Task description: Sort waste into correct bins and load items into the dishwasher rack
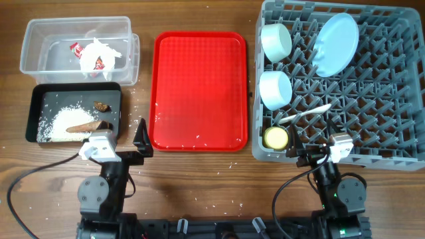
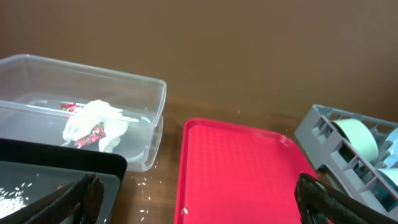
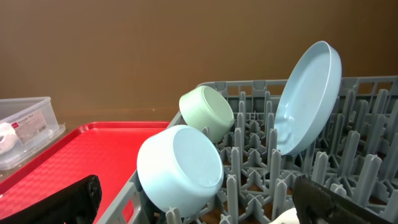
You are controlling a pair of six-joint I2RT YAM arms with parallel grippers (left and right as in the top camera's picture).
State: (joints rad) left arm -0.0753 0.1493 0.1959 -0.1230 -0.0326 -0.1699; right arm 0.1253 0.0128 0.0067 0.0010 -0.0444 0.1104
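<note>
Crumpled wrappers lie in the clear tub; they also show in the left wrist view. The black tray holds rice grains, a brown cone and a dark lump. The grey rack holds the plate, two bowls, the spoon and the yellow cup. My left gripper is open and empty near the black tray's front right corner. My right gripper is open and empty at the rack's front edge.
A flat red tray lies between the bins and the rack, with a few grains on it. Loose grains are scattered on the wooden table beside the black tray. Both arm bases stand at the table's front edge.
</note>
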